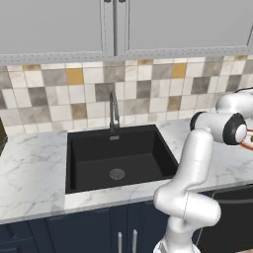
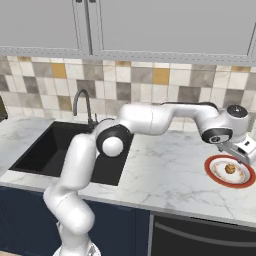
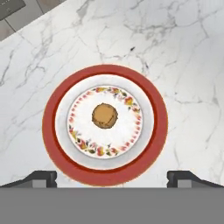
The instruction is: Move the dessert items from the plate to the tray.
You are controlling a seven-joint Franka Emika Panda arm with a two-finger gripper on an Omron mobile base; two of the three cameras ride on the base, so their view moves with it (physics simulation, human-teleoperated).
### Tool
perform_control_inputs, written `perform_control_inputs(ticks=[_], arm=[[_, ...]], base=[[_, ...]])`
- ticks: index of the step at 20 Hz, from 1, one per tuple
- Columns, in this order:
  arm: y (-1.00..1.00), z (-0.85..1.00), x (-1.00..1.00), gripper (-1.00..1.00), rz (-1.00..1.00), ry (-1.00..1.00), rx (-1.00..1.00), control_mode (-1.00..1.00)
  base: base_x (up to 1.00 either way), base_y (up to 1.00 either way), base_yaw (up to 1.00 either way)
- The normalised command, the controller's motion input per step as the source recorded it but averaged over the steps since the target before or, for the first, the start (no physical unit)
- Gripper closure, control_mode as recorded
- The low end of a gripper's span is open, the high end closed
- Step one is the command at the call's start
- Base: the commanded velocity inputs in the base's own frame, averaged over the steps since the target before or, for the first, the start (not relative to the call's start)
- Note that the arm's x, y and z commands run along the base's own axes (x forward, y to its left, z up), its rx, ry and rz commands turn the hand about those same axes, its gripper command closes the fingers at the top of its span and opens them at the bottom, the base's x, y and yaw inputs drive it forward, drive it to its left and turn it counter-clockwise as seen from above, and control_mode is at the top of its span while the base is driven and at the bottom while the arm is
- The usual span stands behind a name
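**Hand spread above the plate, one dessert item at its centre**

In the hand view the hand [image 3: 112,177] hangs over a round red-rimmed plate [image 3: 51,109], its two dark fingertips [image 3: 40,178] set wide apart at either side of the plate's lower edge, pinching nothing. A single tan-brown dessert item [image 3: 105,116] sits in the middle of the plate, inside a ring of floral pattern. The plate rests on the white marble surface [image 3: 175,52].

From the right base view the plate [image 2: 212,175] lies near the picture's right edge, partly covered by the hand [image 2: 240,155], whose fingers are hard to make out there. In the left base view the plate [image 1: 247,145] is only a red sliver behind the arm. A black sink [image 1: 118,158] lies well apart to the left.
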Motion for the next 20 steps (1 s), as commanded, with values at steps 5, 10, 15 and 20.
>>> perform_control_inputs(ticks=[5,10,15,20], arm=[[-0.07,-0.2,0.51,-1.0,0.04,0.0,-0.01,-1.0],[-0.21,-0.13,0.29,-1.0,0.03,0.0,0.0,-1.0],[0.02,-0.36,0.04,-1.0,0.0,0.04,0.0,-1.0],[0.15,-0.47,-0.06,-1.0,-0.06,0.15,0.0,-1.0]], base=[[0.0,0.0,0.0],[0.0,0.0,0.0],[0.0,0.0,0.0],[0.0,0.0,0.0]])
